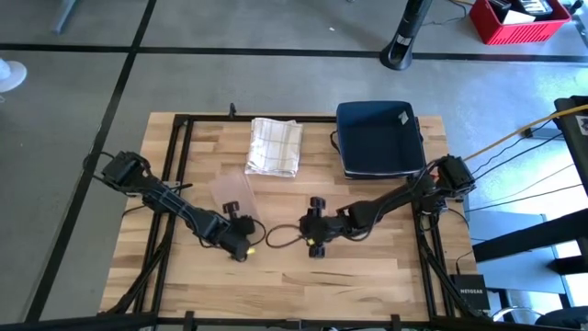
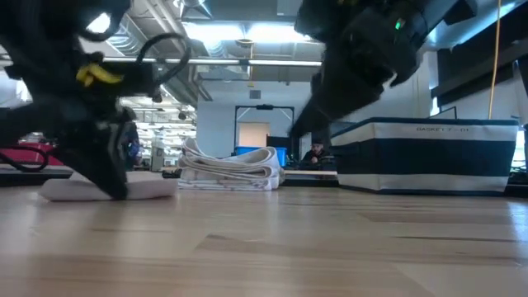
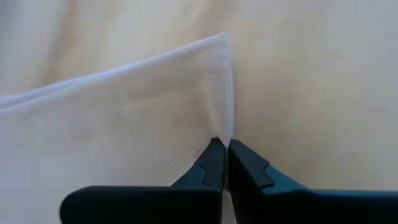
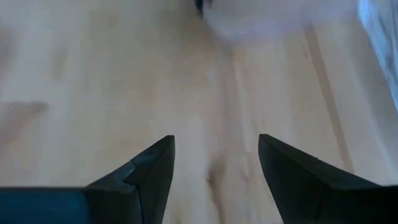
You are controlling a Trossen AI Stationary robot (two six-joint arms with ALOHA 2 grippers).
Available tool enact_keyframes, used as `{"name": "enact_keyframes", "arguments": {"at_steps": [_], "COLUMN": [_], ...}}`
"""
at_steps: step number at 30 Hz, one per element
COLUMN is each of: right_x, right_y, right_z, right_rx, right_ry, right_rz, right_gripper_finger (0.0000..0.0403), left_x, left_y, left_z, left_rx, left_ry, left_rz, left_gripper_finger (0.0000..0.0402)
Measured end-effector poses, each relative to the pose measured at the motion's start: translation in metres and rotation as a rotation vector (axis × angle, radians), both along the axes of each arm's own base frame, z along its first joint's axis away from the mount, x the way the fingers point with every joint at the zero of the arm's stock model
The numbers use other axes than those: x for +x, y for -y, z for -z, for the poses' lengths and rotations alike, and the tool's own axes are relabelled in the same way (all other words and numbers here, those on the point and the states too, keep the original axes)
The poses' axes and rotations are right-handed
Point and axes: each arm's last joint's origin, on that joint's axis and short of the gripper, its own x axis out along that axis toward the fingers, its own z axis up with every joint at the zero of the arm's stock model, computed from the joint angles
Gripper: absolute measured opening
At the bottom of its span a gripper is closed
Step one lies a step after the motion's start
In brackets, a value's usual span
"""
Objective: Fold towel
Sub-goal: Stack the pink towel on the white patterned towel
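Note:
A pale, thin towel (image 1: pixel 231 191) lies flat on the wooden table left of centre; in the low view it is a low white sheet (image 2: pixel 144 189). My left gripper (image 1: pixel 231 211) is at the towel's near side, shut on the cloth (image 3: pixel 124 124). My right gripper (image 1: pixel 315 204) hovers open over bare wood at the table's middle, with nothing between its fingers (image 4: pixel 216 155). The pale towel shows blurred at the edge of the right wrist view (image 4: pixel 273 18). My left gripper pinches the pale towel's side edge (image 3: pixel 225 127) between its two fingertips, a little way back from a corner (image 3: pixel 224 40). The fingers slant down from the table's left side. The cloth puckers toward the tips and otherwise lies on the table; I cannot tell how many layers are held.
A folded checked towel (image 1: pixel 274 145) sits at the far middle of the table (image 1: pixel 367 267); it is a low stack in the low view (image 2: pixel 231 169). A navy basket (image 1: pixel 379 138) stands at the far right. Bare wood stretches along the near edge.

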Motion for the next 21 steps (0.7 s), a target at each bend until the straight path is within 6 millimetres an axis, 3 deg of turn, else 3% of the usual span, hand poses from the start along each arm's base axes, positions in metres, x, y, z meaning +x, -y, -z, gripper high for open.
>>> {"name": "enact_keyframes", "arguments": {"at_steps": [3,7,15,21], "right_x": [0.006,0.019,0.041,0.046], "right_y": [-0.014,-0.028,-0.032,-0.032], "right_z": [0.001,0.017,0.053,0.072], "right_rx": [-0.049,-0.151,-0.447,-0.560], "right_ry": [0.086,0.191,0.308,0.318], "right_rz": [-0.094,-0.246,-0.485,-0.562], "right_gripper_finger": [0.0232,0.0232,0.0232,0.0232], "left_x": [0.012,0.018,0.023,0.023], "left_y": [0.008,0.014,0.017,0.018], "left_z": [-0.003,-0.007,-0.010,-0.011], "left_rx": [-0.102,-0.143,-0.191,-0.198], "left_ry": [0.094,0.153,0.191,0.196], "left_rz": [0.049,0.116,0.167,0.171], "left_gripper_finger": [0.0002,0.0001,0.0001,0.0001]}}
